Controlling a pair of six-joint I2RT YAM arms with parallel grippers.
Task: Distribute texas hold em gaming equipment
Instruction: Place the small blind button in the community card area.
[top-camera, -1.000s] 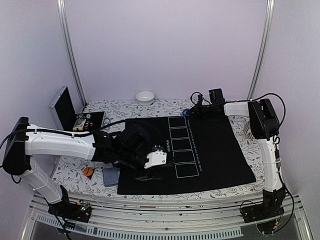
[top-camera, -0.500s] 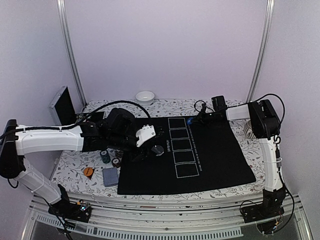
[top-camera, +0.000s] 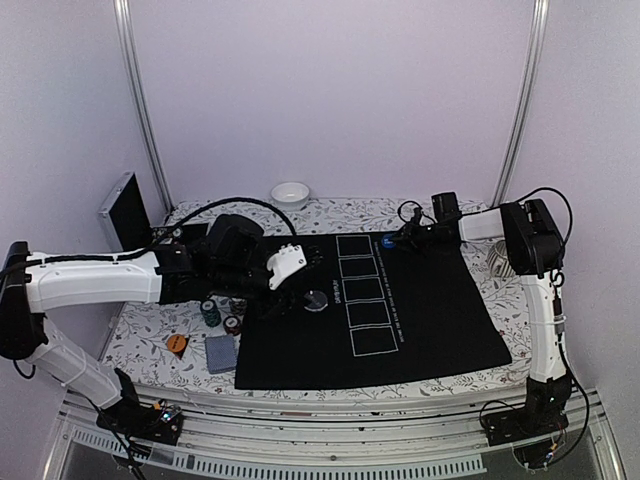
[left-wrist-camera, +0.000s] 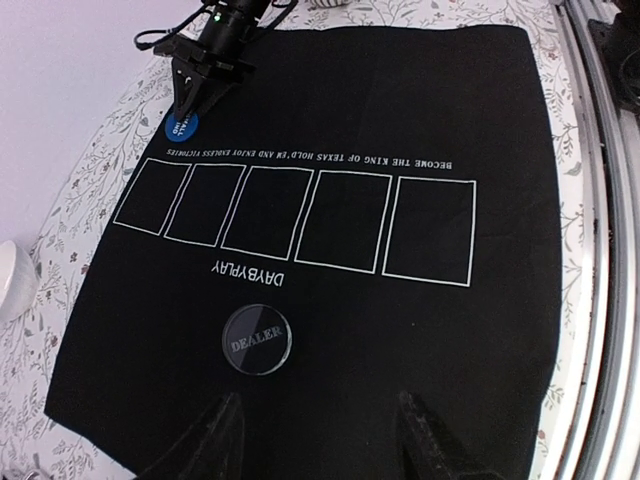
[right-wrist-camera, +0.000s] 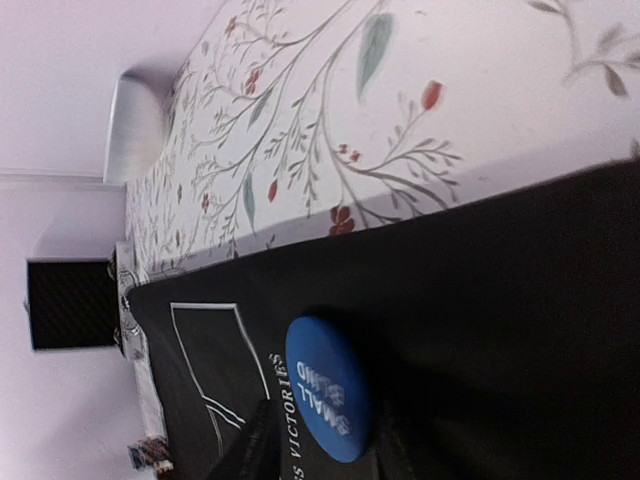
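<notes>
Partly done: dealer disc and blue disc lie on the mat, left hand apart and empty, right hand straddling the blue disc, grip undeterminable; chips, cards and orange disc remain on the bench.

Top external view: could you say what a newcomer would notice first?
The black mat with five card outlines dominates the middle. A black DEALER disc lies on it before the open left gripper, and a blue small-blind disc lies at its far edge beneath the right gripper.
</notes>
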